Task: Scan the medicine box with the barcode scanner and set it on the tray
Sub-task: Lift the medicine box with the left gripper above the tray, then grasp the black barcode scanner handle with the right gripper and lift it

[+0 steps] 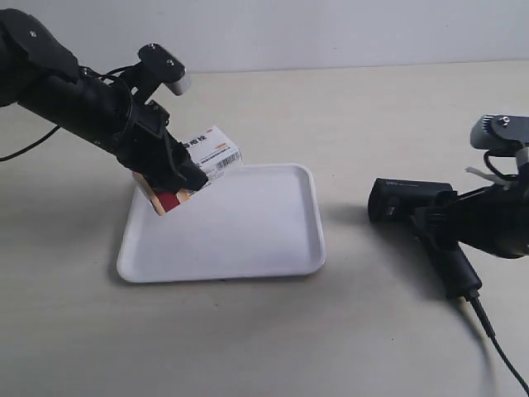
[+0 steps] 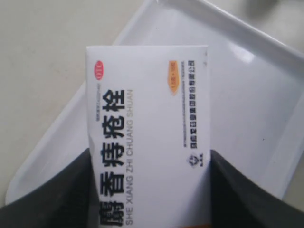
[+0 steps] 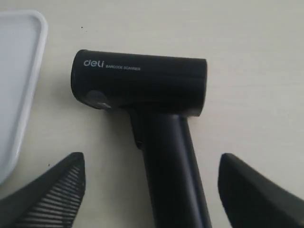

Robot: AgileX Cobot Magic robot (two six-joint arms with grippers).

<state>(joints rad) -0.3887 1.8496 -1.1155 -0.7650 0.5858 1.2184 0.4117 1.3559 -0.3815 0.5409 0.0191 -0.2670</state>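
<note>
My left gripper (image 2: pixel 151 190) is shut on the medicine box (image 2: pixel 147 128), its black fingers (image 2: pixel 52 199) pressed against both long sides. In the exterior view the box (image 1: pixel 211 157) hangs tilted over the tray's far left corner, barcode facing out, red end down. The white tray (image 1: pixel 248 231) lies on the table beneath it, and its rim (image 2: pixel 57 142) shows under the box. The black barcode scanner (image 3: pixel 156 95) lies flat on the table. My right gripper (image 3: pixel 152 173) stands open, a finger on each side of the scanner's handle with gaps to both. The scanner (image 1: pixel 413 207) rests right of the tray.
A black cable (image 1: pixel 496 339) runs from the scanner's handle toward the front right corner. The beige table (image 1: pixel 347 107) stretches behind both arms. The tray's rim (image 3: pixel 21 95) lies close to the scanner's head.
</note>
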